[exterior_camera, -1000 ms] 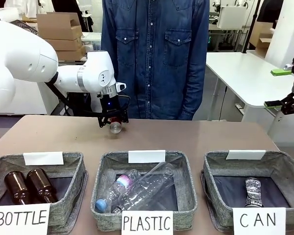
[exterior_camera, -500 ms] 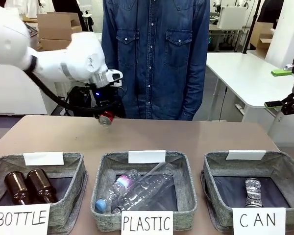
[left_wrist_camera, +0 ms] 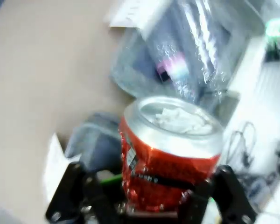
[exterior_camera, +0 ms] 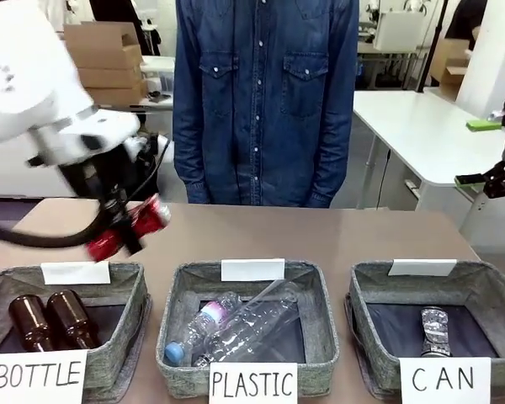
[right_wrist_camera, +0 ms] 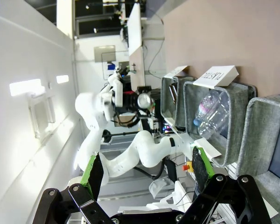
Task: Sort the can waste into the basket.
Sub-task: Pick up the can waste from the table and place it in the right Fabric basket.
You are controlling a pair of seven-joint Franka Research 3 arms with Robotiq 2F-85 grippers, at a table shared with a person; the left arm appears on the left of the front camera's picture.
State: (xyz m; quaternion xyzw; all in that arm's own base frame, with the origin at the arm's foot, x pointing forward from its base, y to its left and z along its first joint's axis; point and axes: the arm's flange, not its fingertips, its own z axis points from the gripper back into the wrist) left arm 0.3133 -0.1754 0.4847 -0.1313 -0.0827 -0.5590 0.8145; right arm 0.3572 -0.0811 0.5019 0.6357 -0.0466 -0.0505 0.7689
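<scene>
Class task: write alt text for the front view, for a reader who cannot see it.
The robot's left hand carries a dented red can above the table, over the basket signed BOTTLE. Baskets signed PLASTIC and CAN stand to the right, the CAN one holding a silvery can; a person in a denim shirt stands behind.

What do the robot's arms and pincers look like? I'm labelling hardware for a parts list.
The left arm has a smooth, rounded white shell with a black cable looping beneath it. Its left pincer is black with green pads. The right pincer is also black, with chunky bolted knuckles and bright green pads on the fingers.
</scene>
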